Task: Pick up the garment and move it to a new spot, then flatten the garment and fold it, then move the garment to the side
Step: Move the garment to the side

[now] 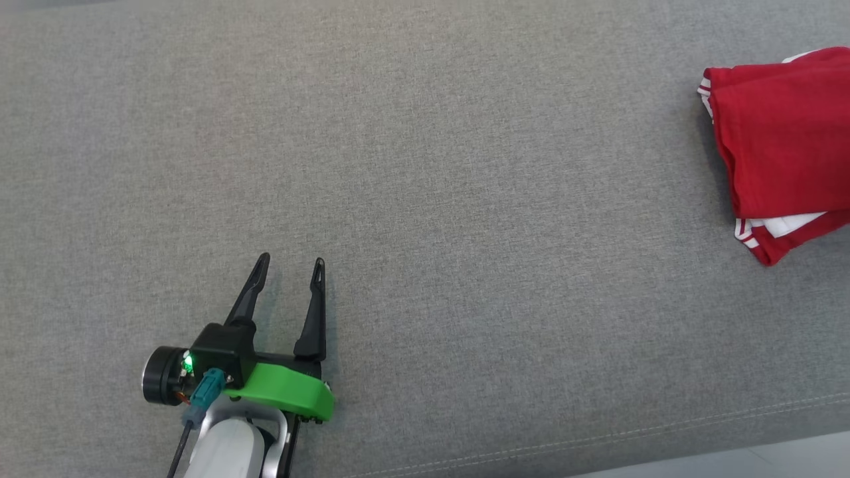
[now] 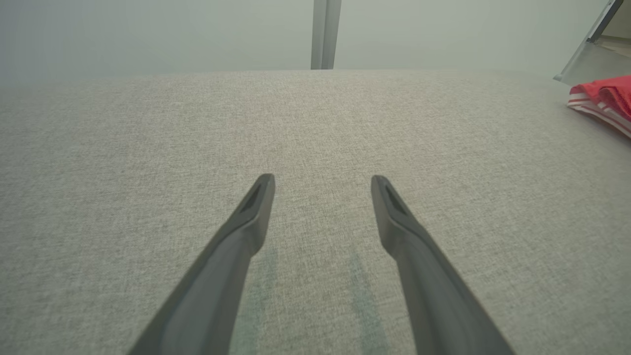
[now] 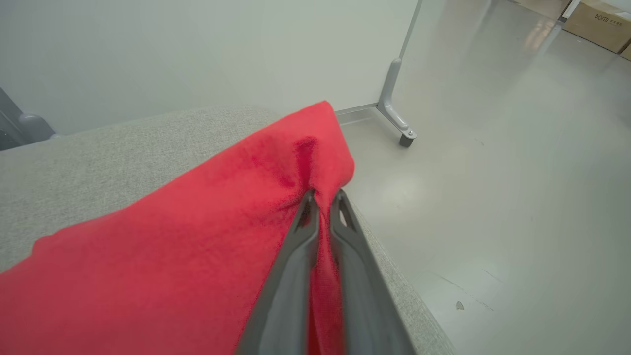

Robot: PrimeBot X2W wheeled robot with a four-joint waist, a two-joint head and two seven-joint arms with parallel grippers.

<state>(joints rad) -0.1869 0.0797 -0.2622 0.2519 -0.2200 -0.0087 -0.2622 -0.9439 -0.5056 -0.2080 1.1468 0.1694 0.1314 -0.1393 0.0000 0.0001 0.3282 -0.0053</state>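
Grey fabric surface [image 1: 425, 166]; pale floor [image 3: 517, 197]

The left gripper [image 1: 292, 259] is formed of two long, dark, tapering fingers [image 1: 247, 299] set in a black housing [image 1: 222, 344], with a bright green curved bracket [image 1: 285, 393] on its near side. A green light [image 1: 188, 362] is lit beside a round black cap [image 1: 158, 376], and a teal connector [image 1: 206, 390] with a dark cable [image 1: 178, 453] is joined near the pale forearm [image 1: 229, 446].

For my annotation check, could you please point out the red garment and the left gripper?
red garment [image 1: 783, 133], head view, on its top folded layer.
left gripper [image 1: 293, 259], head view, midway between its fingertips.
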